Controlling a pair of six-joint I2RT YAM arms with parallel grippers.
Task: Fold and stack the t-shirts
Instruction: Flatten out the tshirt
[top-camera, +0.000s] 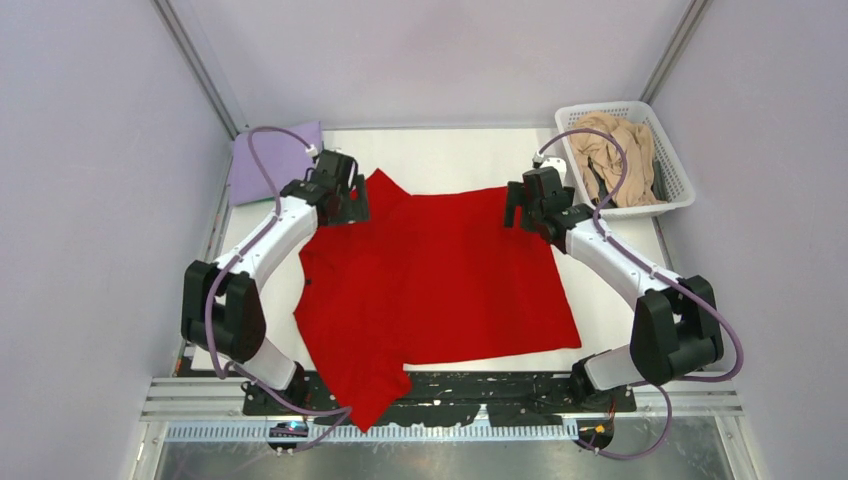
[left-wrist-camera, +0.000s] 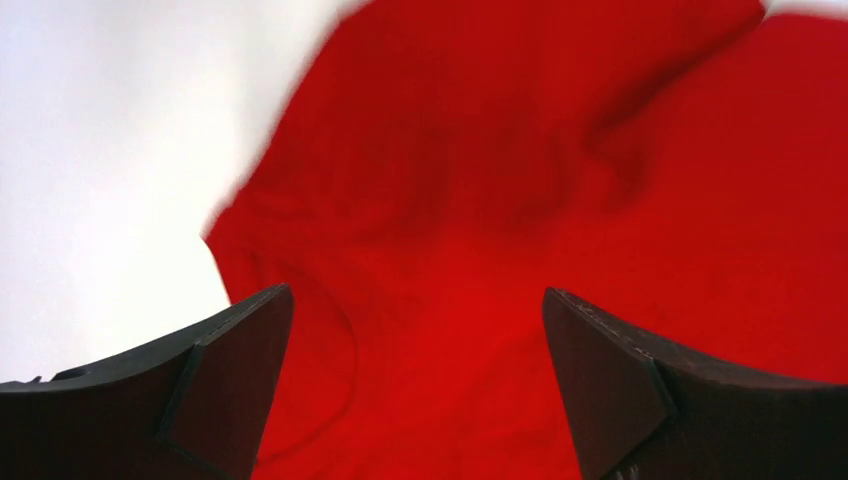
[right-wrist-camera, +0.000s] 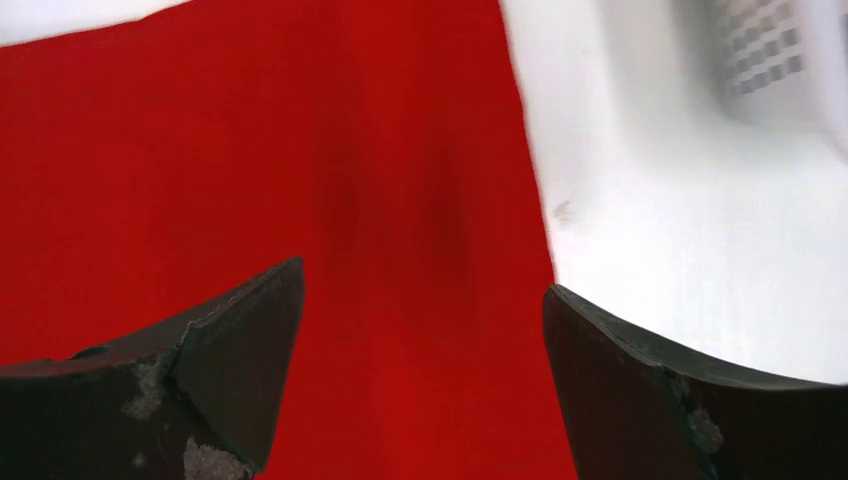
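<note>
The bright red t-shirt (top-camera: 440, 280) lies spread on the white table, one sleeve hanging over the near edge. My left gripper (top-camera: 345, 200) is open over the shirt's far left corner; in the left wrist view (left-wrist-camera: 415, 320) red cloth (left-wrist-camera: 480, 200) lies between the spread fingers. My right gripper (top-camera: 522, 208) is open over the shirt's far right corner; the right wrist view (right-wrist-camera: 420, 300) shows the shirt's edge (right-wrist-camera: 400, 200) between the fingers. A folded lavender t-shirt (top-camera: 275, 160) lies at the far left. A crumpled beige t-shirt (top-camera: 615, 155) sits in the basket. The green one is out of view.
The white lattice basket (top-camera: 680, 190) stands at the far right corner and shows blurred in the right wrist view (right-wrist-camera: 765, 50). Bare white table (top-camera: 450, 160) lies beyond the red shirt. Grey walls enclose the table on three sides.
</note>
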